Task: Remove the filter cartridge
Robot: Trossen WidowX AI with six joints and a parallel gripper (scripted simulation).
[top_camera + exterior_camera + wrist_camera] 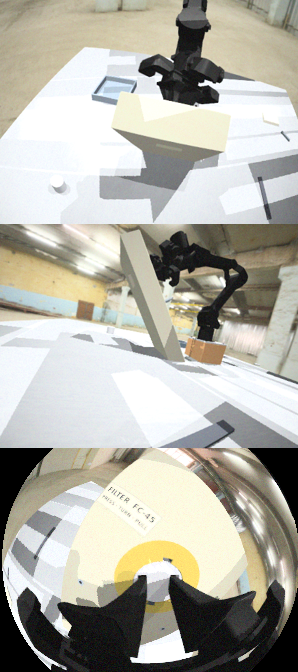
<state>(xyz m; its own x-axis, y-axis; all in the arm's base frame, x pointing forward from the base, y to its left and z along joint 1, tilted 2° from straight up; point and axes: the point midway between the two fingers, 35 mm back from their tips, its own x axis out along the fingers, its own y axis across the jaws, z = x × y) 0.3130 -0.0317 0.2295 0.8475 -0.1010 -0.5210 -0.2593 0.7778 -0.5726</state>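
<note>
The cream service panel (172, 125) (153, 299) (200, 513) stands tilted, its back to the top and exterior views. In the wrist view its face bears a yellow ring (127, 560) around the pale round filter cartridge (159, 568). My gripper (157, 578) is shut on the cartridge, a fingertip at its left and right sides. The two slots are hidden or too small to tell, as is whether the cartridge is still flush. Small dark marks show at the disc's upper and lower edges. The panel label looks tilted in the wrist view. The blue-grey tray (105, 98) holds nothing visible.
A white cylinder (58, 183) (110, 329) stands on the table on the panel's back side. A dark bar (264, 198) (202, 437), a small grey rod (285, 136) and a small cream plate (270, 119) lie apart from the panel. The arm rises from an orange-brown block (208, 351).
</note>
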